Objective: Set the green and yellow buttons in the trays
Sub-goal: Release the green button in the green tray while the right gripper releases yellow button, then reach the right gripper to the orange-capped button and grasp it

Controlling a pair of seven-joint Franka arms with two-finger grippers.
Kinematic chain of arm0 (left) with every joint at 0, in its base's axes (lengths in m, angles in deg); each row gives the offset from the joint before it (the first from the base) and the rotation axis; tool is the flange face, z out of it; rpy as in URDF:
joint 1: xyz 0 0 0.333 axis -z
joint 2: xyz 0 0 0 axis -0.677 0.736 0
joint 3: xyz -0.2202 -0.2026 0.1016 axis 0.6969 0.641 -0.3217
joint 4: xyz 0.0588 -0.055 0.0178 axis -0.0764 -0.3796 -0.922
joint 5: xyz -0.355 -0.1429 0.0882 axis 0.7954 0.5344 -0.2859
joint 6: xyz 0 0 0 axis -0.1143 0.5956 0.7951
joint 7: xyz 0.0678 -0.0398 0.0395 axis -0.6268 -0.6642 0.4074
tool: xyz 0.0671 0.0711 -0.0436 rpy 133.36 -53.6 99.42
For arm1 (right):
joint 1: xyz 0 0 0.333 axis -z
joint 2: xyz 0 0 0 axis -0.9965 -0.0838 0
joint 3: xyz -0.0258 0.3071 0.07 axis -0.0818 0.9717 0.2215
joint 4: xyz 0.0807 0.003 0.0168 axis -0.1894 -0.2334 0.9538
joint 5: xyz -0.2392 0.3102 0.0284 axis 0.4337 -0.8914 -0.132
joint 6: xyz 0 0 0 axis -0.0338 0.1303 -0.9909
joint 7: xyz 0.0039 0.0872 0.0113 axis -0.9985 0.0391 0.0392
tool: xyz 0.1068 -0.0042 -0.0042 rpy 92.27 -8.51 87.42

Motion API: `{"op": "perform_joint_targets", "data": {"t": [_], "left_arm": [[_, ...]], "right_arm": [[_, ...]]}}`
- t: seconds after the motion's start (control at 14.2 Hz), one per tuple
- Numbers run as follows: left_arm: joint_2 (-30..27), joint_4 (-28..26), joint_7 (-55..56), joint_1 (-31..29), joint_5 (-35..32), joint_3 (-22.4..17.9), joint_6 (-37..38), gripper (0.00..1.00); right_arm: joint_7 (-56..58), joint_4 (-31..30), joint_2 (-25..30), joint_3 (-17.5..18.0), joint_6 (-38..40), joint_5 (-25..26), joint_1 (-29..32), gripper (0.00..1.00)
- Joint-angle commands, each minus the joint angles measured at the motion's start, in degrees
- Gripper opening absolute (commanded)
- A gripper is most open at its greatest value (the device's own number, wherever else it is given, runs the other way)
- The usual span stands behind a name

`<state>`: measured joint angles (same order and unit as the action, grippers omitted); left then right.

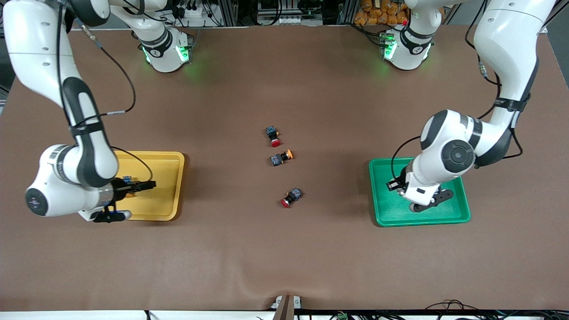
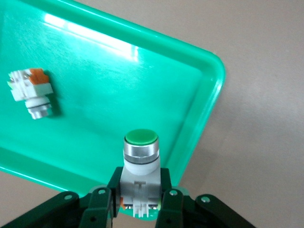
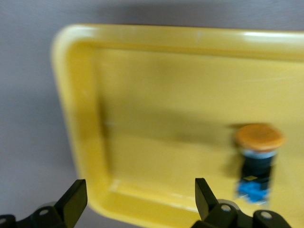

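Brown table cover (image 1: 284, 249): matte, spread over the whole work surface, slightly rippled at its 6 o'clock edge.

First red-capped switch (image 1: 272, 135): black-and-blue body, lying on its side near the middle of the cover, cap turned toward 6 o'clock in the front view.

Second red-capped switch (image 1: 291, 197): same build, lying on its side at about 5 o'clock from the first, nearer to the front camera and well apart from it, cap turned toward 8 o'clock.

Cable clutter (image 1: 195, 11): dark, off the cover's edge at 11 o'clock.

Orange bundle (image 1: 382, 13): off the edge at 1 o'clock; nature unclear.

Small mount (image 1: 286, 304): at the 6 o'clock edge.
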<state>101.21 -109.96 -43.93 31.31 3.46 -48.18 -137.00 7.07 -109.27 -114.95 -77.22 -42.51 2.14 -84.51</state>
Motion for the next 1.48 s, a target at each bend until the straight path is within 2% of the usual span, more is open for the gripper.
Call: {"op": "perform_joint_targets", "data": {"t": [0.0,0.42,0.63,0.7,0.77,0.85,0.99,1.13,1.41], "left_arm": [[1.13,-0.22,-0.58,-0.91,-2.12,0.6,-0.91,0.0],[6.41,-0.22,-0.67,-3.81,-8.18,0.6,-6.28,0.0],[7.72,-1.62,-0.67,-6.35,-11.7,0.6,-7.59,0.0],[7.9,-2.06,-0.67,-6.45,-11.88,0.6,-8.29,0.04],[7.9,-2.5,-0.67,-6.45,-11.88,0.6,-8.39,0.1],[7.9,-2.59,-0.76,-6.54,-11.88,0.52,-8.39,0.25],[7.99,-2.33,-1.46,-7.32,-11.88,0.6,-8.39,1.0],[7.12,-2.24,-1.37,-7.33,-11.8,0.69,-8.21,1.0],[2.64,-1.54,-1.11,-7.15,-11.8,2.01,-6.9,1.0]], "right_arm": [[-12.07,-0.85,2.68,-0.23,0.74,-0.52,-6.19,1.0],[-46.08,2.48,2.77,-0.23,-0.57,-0.78,-20.61,1.0],[-57.87,3.02,1.98,-0.23,-5.39,-1.04,-26.5,1.0],[-61.73,3.02,1.71,-0.23,-7.06,-2.78,-28.6,1.0],[-64.99,3.02,1.36,-0.32,-8.99,-4.98,-30.8,1.0],[-67.03,2.76,0.75,-0.32,-11.62,-5.96,-32.56,1.0],[-71.94,2.4,-0.57,-0.41,-16.29,-5.97,-36.61,1.0],[-76.26,2.4,-2.94,-0.41,-21.2,-5.88,-38.46,1.0],[-81.45,0.82,-4.18,-0.41,-22.11,-5.44,-41.8,1.0]]}}
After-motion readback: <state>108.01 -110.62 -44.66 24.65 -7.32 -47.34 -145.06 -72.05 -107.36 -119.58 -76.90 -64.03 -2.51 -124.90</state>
